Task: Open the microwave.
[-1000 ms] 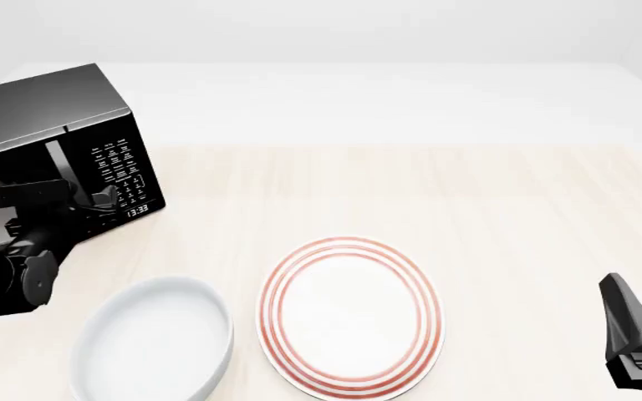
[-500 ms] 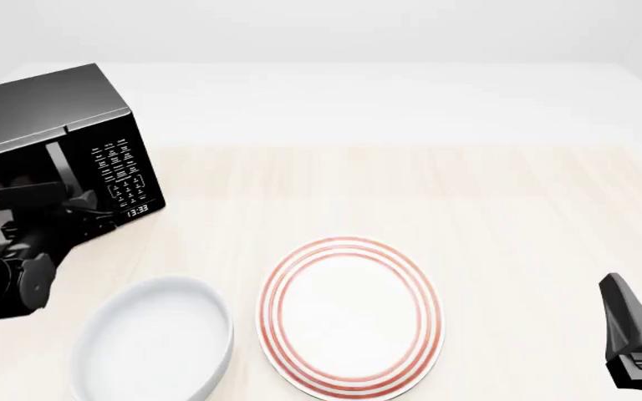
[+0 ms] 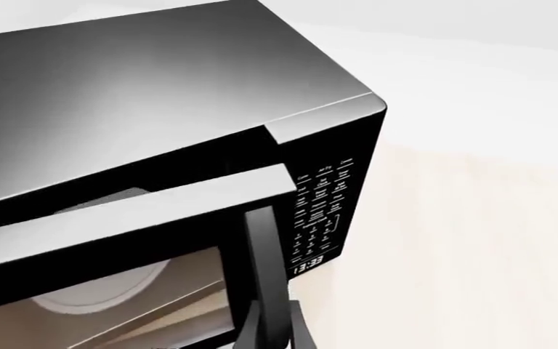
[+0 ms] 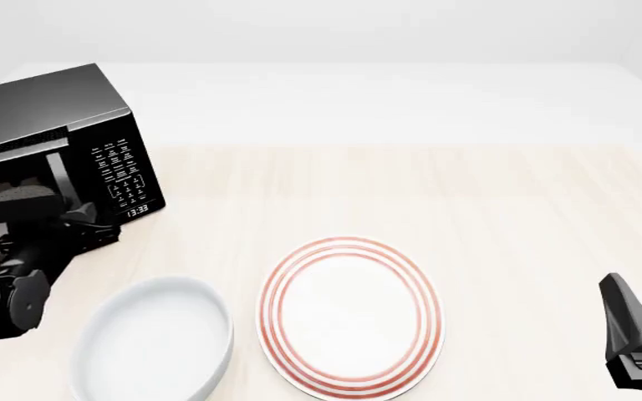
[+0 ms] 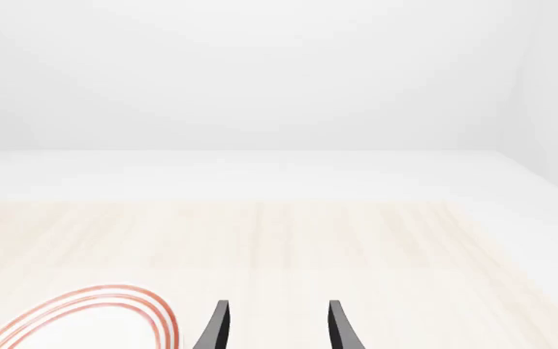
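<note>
Bright, even, shadowless light; renders sharp, without blur.

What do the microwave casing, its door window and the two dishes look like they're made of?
The microwave casing looks like dark brushed metal with a soft satin sheen, though it could be painted. Its door window looks like clear glass or plastic, since the interior shows through. The striped plate and the white bowl look like smooth glazed ceramic, though glossy plastic would look the same.
</note>
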